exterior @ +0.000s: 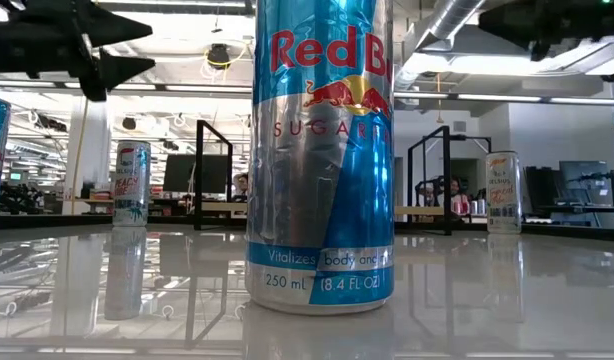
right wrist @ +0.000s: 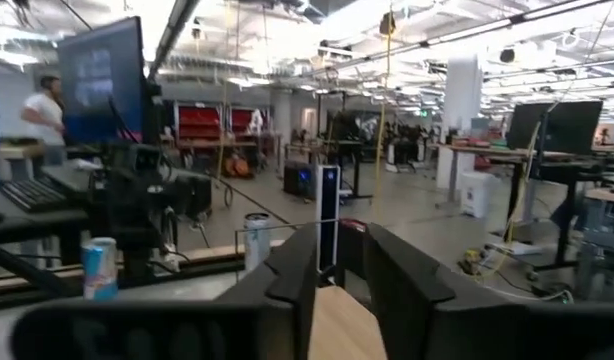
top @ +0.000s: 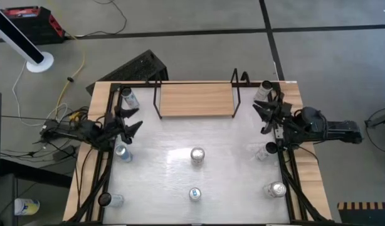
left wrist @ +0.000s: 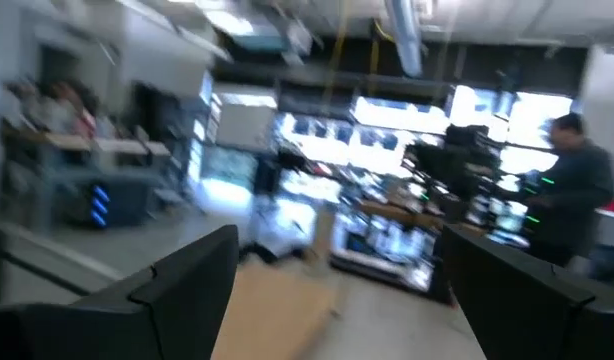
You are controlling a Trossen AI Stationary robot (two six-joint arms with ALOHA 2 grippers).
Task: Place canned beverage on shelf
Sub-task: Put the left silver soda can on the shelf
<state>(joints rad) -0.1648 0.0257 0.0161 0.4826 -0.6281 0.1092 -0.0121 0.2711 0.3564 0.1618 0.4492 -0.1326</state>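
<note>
The shelf (top: 195, 99), a light-wood board between black end rails, stands at the table's far middle. Several beverage cans stand upright on their bases on the white tabletop. One is at the centre (top: 197, 155), and one near the front (top: 195, 194) looms large in the low view (exterior: 320, 150). My left gripper (top: 130, 122) hangs open above the left edge, beside the shelf's left end, its fingers wide apart (left wrist: 337, 300). My right gripper (top: 264, 114) hangs above the right edge. Its fingers stand a narrow gap apart (right wrist: 342, 270), with nothing between them.
More cans stand at the far left (top: 130, 98), the far right (top: 263, 90), the left side (top: 122, 152), the right side (top: 263, 150) and the near right (top: 275, 189). Black frame rails run along both table sides. People show in the room beyond (left wrist: 572, 190).
</note>
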